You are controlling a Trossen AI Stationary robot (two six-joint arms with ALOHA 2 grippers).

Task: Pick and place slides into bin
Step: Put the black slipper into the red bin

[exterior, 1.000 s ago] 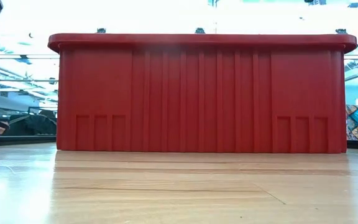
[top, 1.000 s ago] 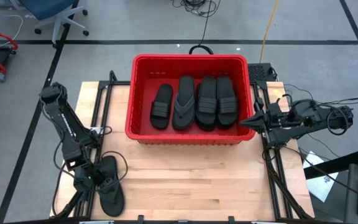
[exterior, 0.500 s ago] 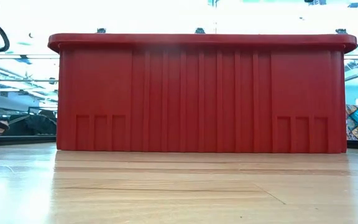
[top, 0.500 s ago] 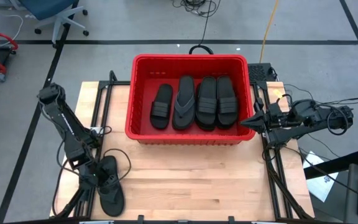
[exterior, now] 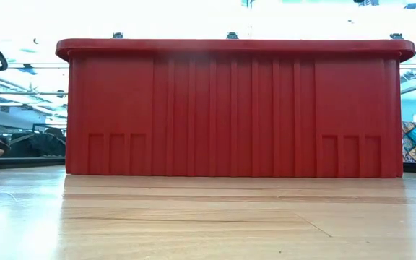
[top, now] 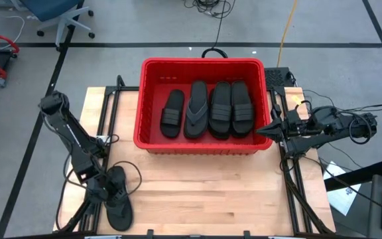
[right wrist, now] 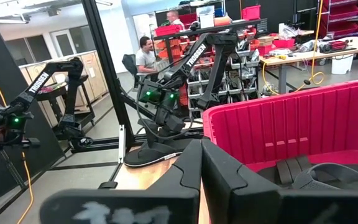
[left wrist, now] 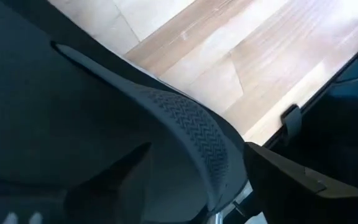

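A black thong-style slide (top: 119,204) lies flat on the wood near the table's near left corner. My left gripper (top: 103,189) is low at its left edge, open. In the left wrist view the slide's textured strap runs between two dark fingers (left wrist: 291,180). The red bin (top: 204,62) stands at the far middle, with several black slides (top: 220,109) lying side by side on its floor. My right gripper (top: 262,131) hovers shut by the bin's right near corner, pointing level at it. My left gripper comes at the slide's left edge slanting down from the table's left. The slide lies flat on the table. I cannot tell whether the fingers touch it, because the gripper's body covers that spot in the high view.
Bare wood (top: 204,192) stretches between the bin and the near edge. Black frame rails and cables (top: 290,179) run along both table sides. The bin's near wall (exterior: 230,108) fills the low view. Beyond the table are other robot arms and seated people (right wrist: 145,59).
My left gripper has edged a little toward the table's right, closer over the slide's left edge. The slide has stayed where it lay.
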